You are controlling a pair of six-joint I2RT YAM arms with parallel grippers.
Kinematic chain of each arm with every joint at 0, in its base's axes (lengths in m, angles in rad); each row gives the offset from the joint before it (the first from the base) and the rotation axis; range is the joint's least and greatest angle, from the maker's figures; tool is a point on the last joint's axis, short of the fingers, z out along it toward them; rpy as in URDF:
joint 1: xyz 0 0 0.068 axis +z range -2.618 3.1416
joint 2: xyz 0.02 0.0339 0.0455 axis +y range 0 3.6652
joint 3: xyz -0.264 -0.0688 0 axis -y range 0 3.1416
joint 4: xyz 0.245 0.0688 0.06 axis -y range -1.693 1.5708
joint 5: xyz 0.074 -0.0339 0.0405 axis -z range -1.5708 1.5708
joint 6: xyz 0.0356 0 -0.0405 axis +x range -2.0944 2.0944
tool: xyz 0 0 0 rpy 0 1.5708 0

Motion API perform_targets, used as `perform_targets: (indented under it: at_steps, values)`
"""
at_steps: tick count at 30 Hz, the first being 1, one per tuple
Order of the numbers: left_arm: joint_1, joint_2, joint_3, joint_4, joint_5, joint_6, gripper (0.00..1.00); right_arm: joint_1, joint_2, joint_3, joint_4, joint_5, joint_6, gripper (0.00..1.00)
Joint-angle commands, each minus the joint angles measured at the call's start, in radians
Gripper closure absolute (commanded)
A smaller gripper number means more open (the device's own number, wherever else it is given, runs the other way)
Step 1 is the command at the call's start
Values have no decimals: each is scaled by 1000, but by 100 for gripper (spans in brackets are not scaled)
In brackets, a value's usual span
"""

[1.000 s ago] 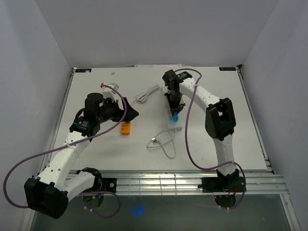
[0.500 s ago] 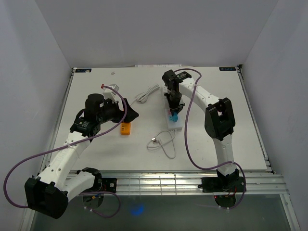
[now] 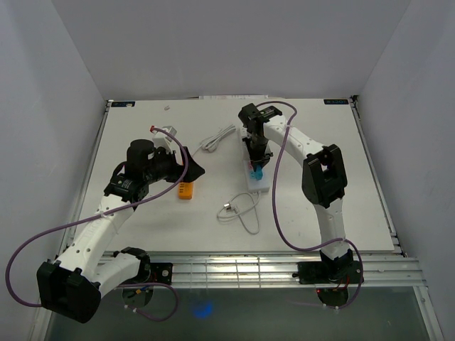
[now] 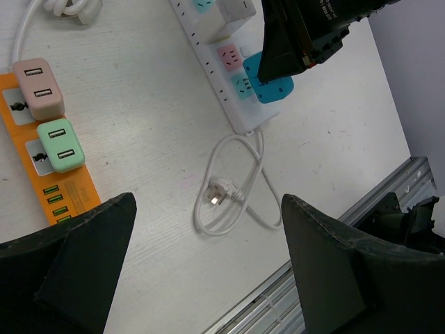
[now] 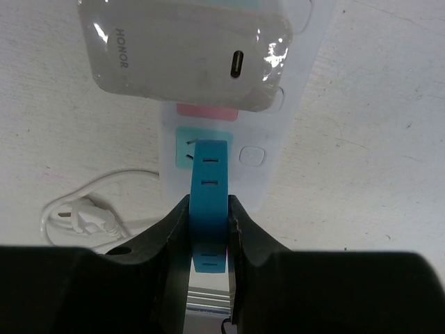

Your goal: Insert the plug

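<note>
Table (image 3: 341,206): white and flat, carrying both strips and the cables.
Left gripper (image 3: 192,169): its jaws are spread wide with nothing between them. It hangs above the table by the orange strip.
Right gripper (image 5: 208,209): it points down at the white strip, with its fingers (image 5: 175,229) pinched narrow on the blue plug.
White power strip (image 5: 274,181): lies flat under the right gripper, with pink and teal sockets showing.
Orange power strip (image 4: 62,195): lies well apart from the white one. A pink adapter (image 4: 38,87) and a green adapter (image 4: 59,145) sit on it.
Loose white cable (image 4: 229,191): looped on the table near the end of the white strip, its pronged end free.
White charger (image 5: 181,56): plugged into the white strip, just beyond the pink socket.
Blue plug (image 5: 209,181): clamped upright between the right fingers, at the teal socket. Whether it is seated cannot be told.
</note>
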Motion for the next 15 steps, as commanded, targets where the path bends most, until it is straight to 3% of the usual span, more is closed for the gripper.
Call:
perform_targets:
  at_steps: [1, 15]
  values:
    - [0, -33, -2, 14, -4, 13, 4, 6, 37, -54, 6, 28, 11, 92]
    - [0, -28, -3, 14, -3, 13, 4, 6, 23, -142, 61, 39, 11, 92]
